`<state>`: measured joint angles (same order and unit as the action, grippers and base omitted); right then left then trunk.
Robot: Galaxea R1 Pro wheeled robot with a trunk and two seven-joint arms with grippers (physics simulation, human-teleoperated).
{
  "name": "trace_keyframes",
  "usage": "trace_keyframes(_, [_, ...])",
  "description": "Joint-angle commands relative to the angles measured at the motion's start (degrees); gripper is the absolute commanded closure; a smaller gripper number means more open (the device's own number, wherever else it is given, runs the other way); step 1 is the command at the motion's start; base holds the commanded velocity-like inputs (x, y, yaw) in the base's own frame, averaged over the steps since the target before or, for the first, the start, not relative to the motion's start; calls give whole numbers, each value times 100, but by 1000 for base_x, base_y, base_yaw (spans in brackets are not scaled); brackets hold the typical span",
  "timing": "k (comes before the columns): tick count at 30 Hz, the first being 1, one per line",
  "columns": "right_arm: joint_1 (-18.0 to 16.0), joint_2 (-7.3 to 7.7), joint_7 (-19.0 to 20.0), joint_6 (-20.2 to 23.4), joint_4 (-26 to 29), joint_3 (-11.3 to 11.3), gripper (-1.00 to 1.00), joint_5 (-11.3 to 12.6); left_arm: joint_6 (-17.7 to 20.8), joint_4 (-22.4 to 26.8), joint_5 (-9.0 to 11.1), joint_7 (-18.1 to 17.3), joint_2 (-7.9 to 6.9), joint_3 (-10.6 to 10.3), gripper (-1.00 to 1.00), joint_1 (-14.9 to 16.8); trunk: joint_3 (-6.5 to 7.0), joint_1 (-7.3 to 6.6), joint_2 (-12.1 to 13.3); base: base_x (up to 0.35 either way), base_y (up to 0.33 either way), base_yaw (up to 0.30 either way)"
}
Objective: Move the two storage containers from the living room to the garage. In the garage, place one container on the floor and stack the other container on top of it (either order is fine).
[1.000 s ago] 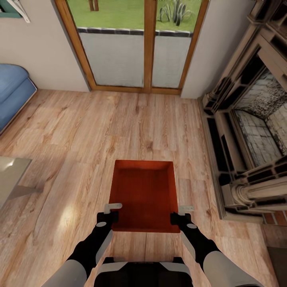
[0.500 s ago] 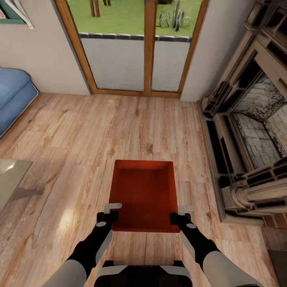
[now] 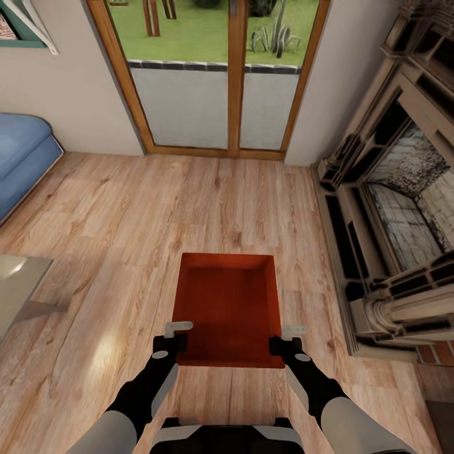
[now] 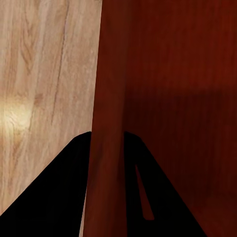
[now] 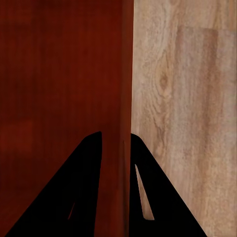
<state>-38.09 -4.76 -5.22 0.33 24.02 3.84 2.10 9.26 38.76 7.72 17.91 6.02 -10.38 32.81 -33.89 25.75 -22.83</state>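
One orange-red storage container (image 3: 227, 306) is in front of my trunk over the light wood plank floor (image 3: 189, 202) of the living room, open side up. My left gripper (image 3: 174, 336) is shut on its left wall near the near corner. My right gripper (image 3: 285, 337) is shut on its right wall opposite. In the left wrist view the red wall (image 4: 106, 98) runs between the dark fingers of my left gripper (image 4: 106, 143). The right wrist view has the same: the wall (image 5: 121, 89) pinched in my right gripper (image 5: 116, 140).
Wood-framed glass doors (image 3: 221, 82) stand straight ahead in the beige wall. A blue sofa (image 3: 22, 157) is at the far left and a grey table corner (image 3: 16, 284) at the near left. The ornate stone fireplace (image 3: 397, 208) runs along the right side.
The whole picture has shifted: doors, sofa and table corner sit lower and more garden shows, so the camera moved. The container and both grippers keep their places relative to me.
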Motion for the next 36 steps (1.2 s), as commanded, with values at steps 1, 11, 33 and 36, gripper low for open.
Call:
trace_keyframes(1, [-6, 1, -185, 2, 15, -31, 100, -34, 40, -4, 52, 81, -5, -26, 100, -2, 2, 3, -8, 0, 0, 0])
trace_keyframes(11, [-6, 1, -190, 2, 15, -30, 100, -36, 41, -7, 49, 81, -5, -26, 100, -3, 90, 3, -8, 0, 0, 0])
trace_keyframes(33, [-6, -1, -190, 2, 15, -23, 100, -62, 32, -77, 46, 72, -22, -22, 100, -2, 281, 3, -8, 0, 0, 0])
trace_keyframes(36, [-6, -4, -190, 2, 15, -23, 100, -67, 32, -79, 46, 72, -22, -21, 100, -3, 307, 3, -8, 0, 0, 0])
